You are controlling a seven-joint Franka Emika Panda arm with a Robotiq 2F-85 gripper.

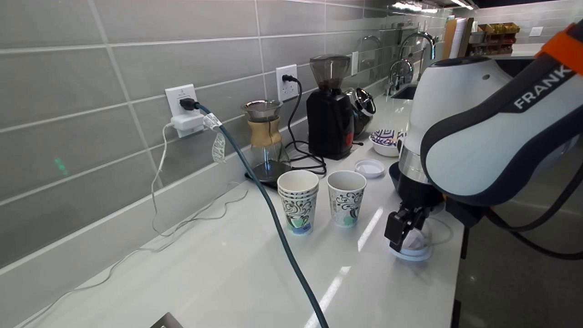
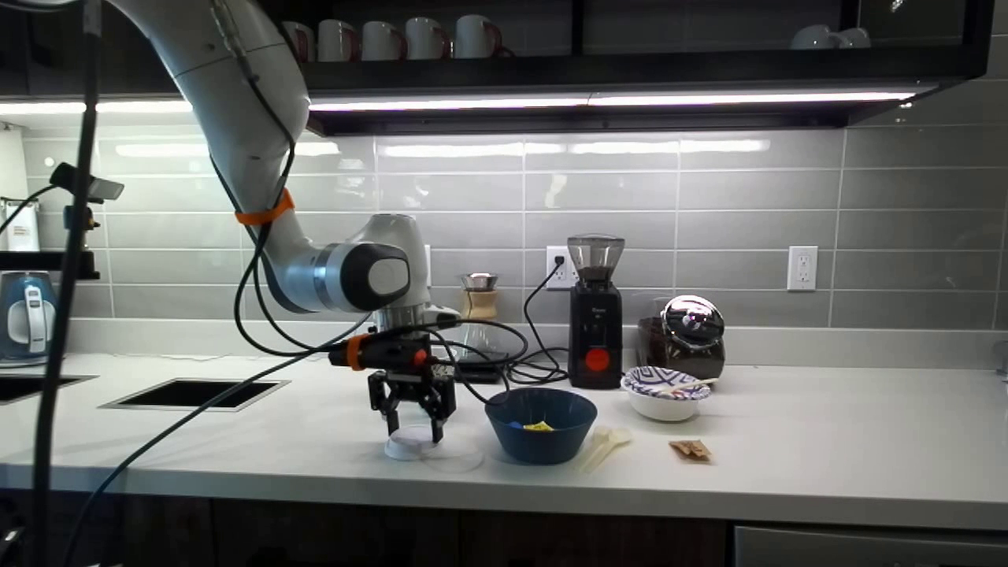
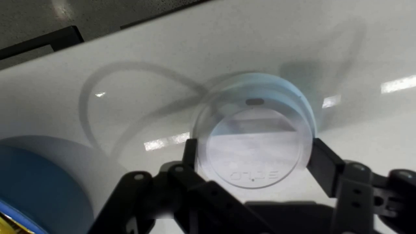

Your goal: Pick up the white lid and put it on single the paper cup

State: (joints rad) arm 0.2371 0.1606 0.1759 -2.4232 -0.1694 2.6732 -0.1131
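1. Two fingers of the black pincer stand apart at opposite sides of a round white plastic lid; whether they clamp it, I cannot tell.
2. That lid lies on the glossy white counter.
3. One scroll-printed white paper cup stands upright beside a matching stack.

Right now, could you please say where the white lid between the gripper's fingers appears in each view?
In an exterior view: the white lid is at lower right, in front of the partly hidden blue bowl.
In an exterior view: the white lid is low, left of centre, left of the blue bowl.
Wrist view: the white lid is near the middle, the blue bowl cut off at lower left.
Shared landmark: blue bowl.
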